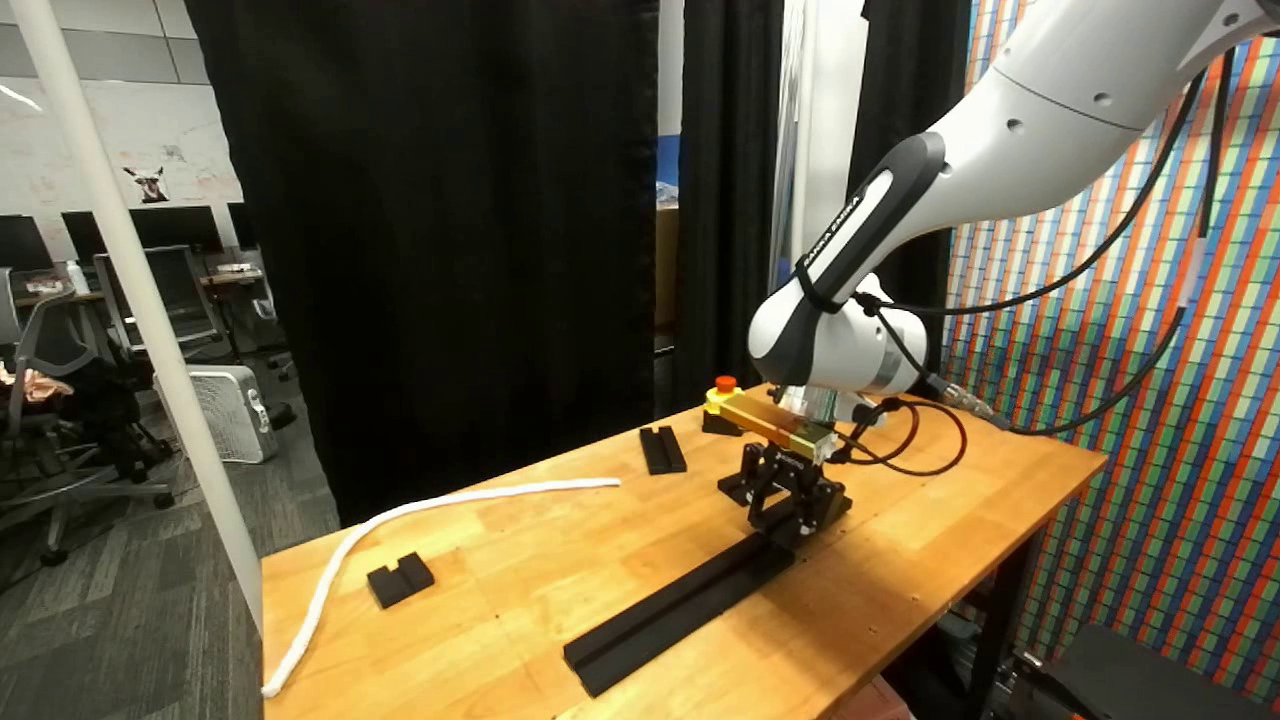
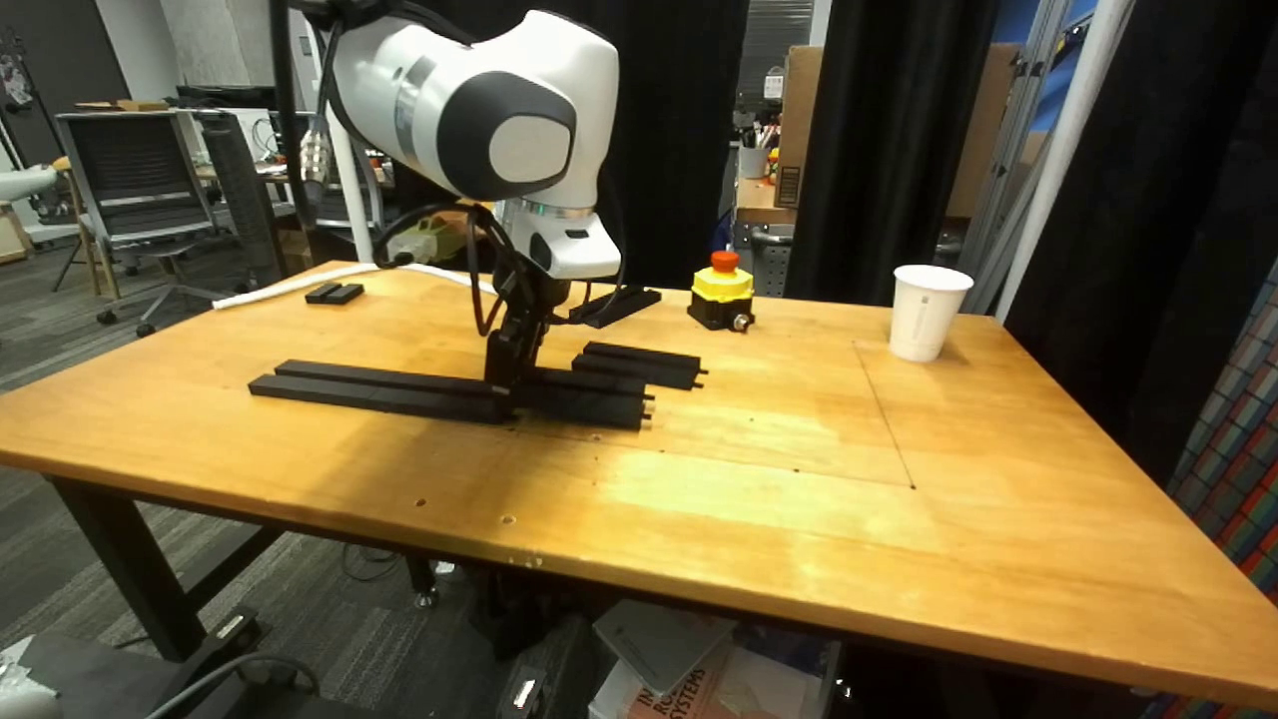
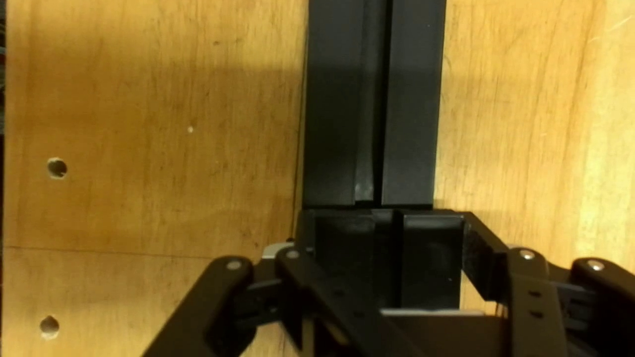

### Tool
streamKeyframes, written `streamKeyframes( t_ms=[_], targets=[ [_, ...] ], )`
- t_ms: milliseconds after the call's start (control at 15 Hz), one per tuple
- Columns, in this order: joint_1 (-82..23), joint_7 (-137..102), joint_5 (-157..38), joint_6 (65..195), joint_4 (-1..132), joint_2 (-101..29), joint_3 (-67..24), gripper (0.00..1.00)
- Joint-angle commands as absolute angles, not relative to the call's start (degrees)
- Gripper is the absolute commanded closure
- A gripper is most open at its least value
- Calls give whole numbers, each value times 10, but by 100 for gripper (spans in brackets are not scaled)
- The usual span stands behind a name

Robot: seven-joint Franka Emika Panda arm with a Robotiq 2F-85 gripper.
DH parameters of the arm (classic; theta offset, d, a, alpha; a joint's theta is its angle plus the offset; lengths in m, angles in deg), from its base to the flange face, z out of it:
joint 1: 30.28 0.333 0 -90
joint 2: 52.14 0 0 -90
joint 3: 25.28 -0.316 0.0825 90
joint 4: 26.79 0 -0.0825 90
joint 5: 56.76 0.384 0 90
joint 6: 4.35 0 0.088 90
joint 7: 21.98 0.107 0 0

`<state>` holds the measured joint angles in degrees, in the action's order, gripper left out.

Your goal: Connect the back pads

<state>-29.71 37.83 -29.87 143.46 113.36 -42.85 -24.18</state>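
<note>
The smooth white arm had dark grey panels, "FRANKA EMIKA" lettering and black cables; its black, jointed gripper showed round silver screws.

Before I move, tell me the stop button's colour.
Red; the stop button shows best in an exterior view.

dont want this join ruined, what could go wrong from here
Misalignment: in the wrist view the held pad looks slightly offset from the long black strip, so pushing might jam the joint.
Sliding: the strip's far end lies unbraced on the table, so the strip may shift instead of connecting.
Knocking: the spare pad lies close beside the held one, so the gripper might bump it when opening.
</note>
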Motion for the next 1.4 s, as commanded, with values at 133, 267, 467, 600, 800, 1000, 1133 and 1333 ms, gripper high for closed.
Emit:
streamKeyframes(
  t_ms=[133,267,467,600,800,1000,1133,1333],
  targets=[
    [-303,367,-291,1441,1147,-450,-240,55],
    [-304,370,-293,1440,1146,-447,-239,55],
    [-303,384,-301,1440,1147,-445,-234,55],
    [-305,381,-301,1439,1146,-442,-230,55],
    [-309,370,-295,1439,1143,-437,-229,55],
    [-311,362,-288,1440,1134,-425,-232,55],
    [-312,351,-280,1441,1129,-417,-235,55],
    [-313,341,-269,1444,1125,-406,-239,55]
  ],
)
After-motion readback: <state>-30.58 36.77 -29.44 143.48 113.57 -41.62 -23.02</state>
